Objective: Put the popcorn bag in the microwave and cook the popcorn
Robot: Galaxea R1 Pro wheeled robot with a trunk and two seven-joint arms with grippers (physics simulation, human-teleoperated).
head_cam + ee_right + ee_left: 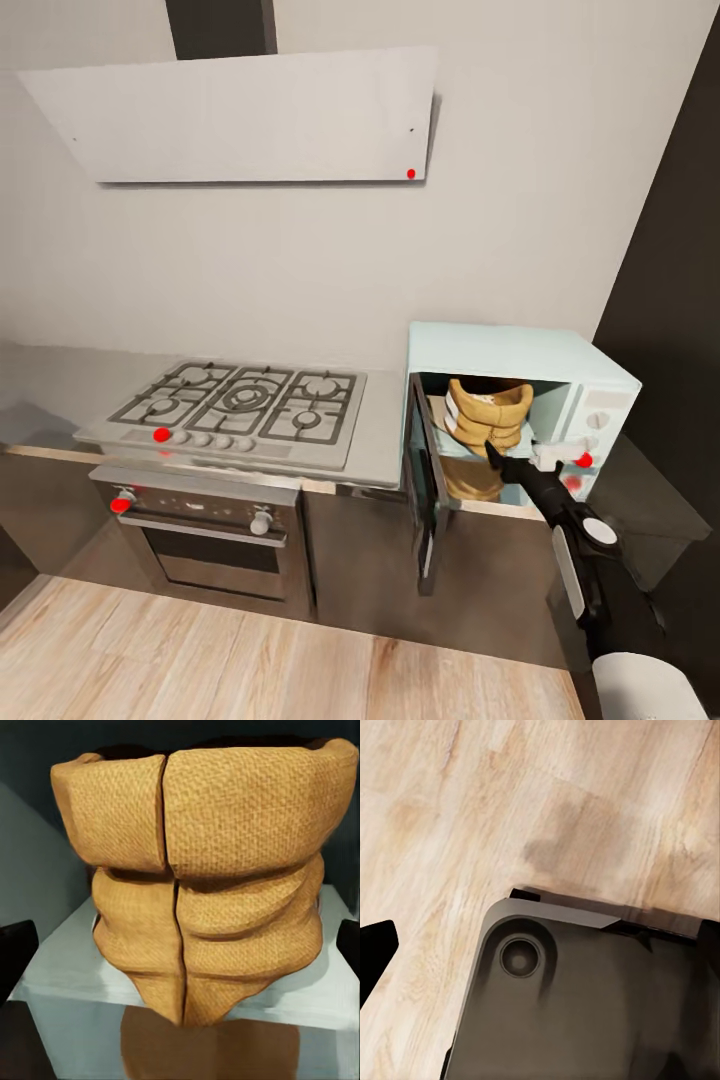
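Right gripper (497, 455) hangs just before the popcorn bag (487, 412), its fingers spread wide to either side and holding nothing. That tan woven sack, rolled at the rim and creased in folds, stands upright inside the microwave (520, 352), close to the front edge. Swinging the door (425, 480) shut could catch the sack, or a brushing finger might tip it out.

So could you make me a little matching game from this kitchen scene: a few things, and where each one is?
Things:
1. popcorn bag
2. gas hob
3. built-in oven
4. right claw

Places:
A. under the hob
B. inside the microwave
C. at the microwave's open mouth
D. on the steel worktop, left of the microwave

Pairs: 1-B, 2-D, 3-A, 4-C
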